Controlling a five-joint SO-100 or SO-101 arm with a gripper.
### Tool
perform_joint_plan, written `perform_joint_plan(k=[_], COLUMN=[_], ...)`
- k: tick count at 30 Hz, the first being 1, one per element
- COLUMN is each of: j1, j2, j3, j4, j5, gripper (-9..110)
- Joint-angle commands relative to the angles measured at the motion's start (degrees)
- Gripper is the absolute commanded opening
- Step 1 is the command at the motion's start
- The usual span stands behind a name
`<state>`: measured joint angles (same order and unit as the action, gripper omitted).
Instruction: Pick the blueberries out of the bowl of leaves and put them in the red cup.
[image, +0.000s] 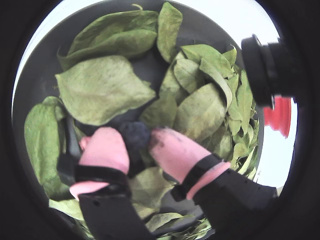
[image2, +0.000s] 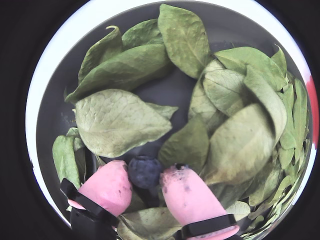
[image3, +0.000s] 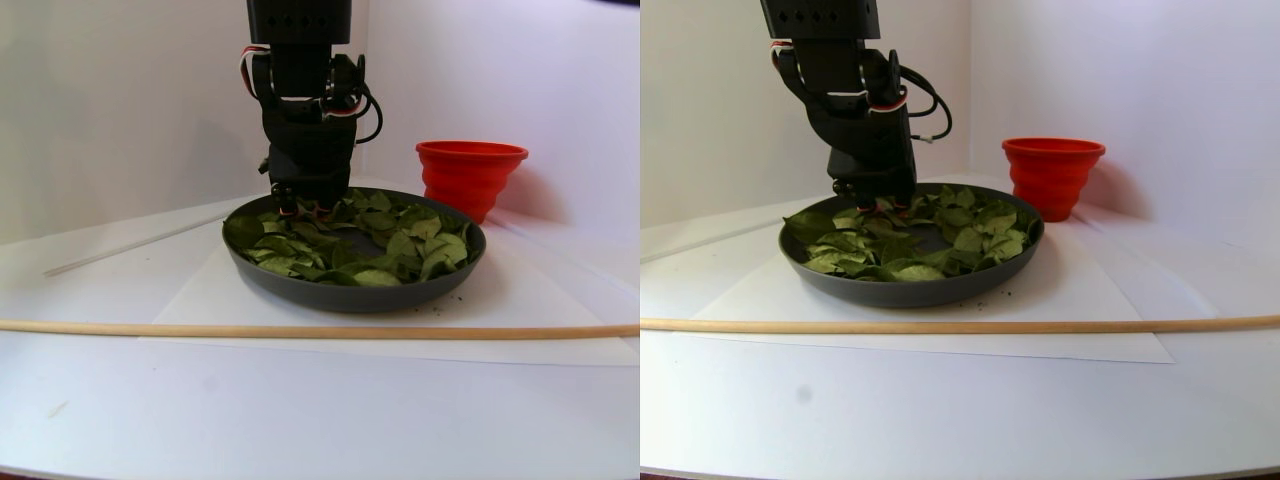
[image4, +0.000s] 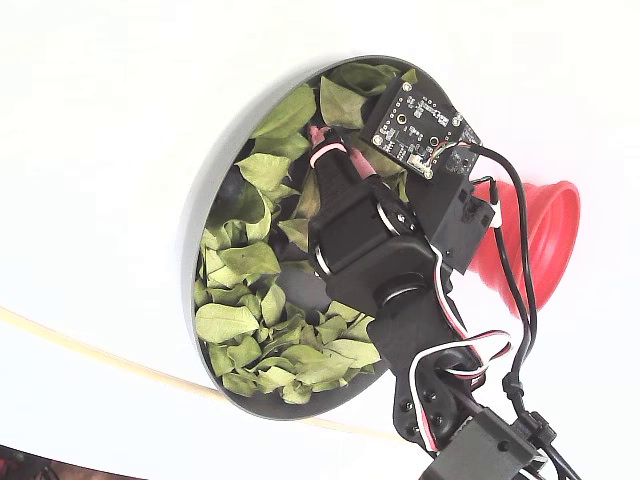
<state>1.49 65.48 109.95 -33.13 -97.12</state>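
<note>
Reaching down into the wide shallow dark grey bowl (image3: 350, 290), just inside its far rim as seen in the stereo pair view, black two-finger gripper with pink padded fingertips (image2: 146, 186) planted among the dry, curled light green oval leaves (image2: 120, 120)

Sitting right between the two pink pads (image2: 106, 186), one small round dark blue berry (image2: 145, 171), touching or nearly touching the inner face of each pad; same berry (image: 134, 134) in both wrist views, resting on leaves with a patch of bare grey bowl floor beyond it

Parted only about a berry's width, jaws closed in around the berry; firm pinch or mere contact impossible to tell, berry not lifted off the leaves

Dark smudges on the tip of the pad on the right side of a wrist view (image2: 186, 192)

Heaped thicker along the rim, leaves thinner toward the bowl's centre

Standing outside the bowl, near its far right rim in the stereo pair view, small bright red ribbed cup (image3: 470, 176), upright, well apart from the gripper (image3: 305, 208)

Lying across the white tabletop (image3: 300, 420) in front of the bowl, a thin pale wooden rod (image3: 200, 329)
</note>
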Motion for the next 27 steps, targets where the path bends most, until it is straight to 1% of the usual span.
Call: perform_joint_plan(k=[1, 8, 27], j1=[0.26, 0.26, 0.18], j2=[0.62, 1.32, 10.63], j3=[-0.79, -1.05, -0.53], j4=[-0.79, 0.09, 4.66], j5=[-0.35, -0.26, 1.14], gripper=[10, 8, 7])
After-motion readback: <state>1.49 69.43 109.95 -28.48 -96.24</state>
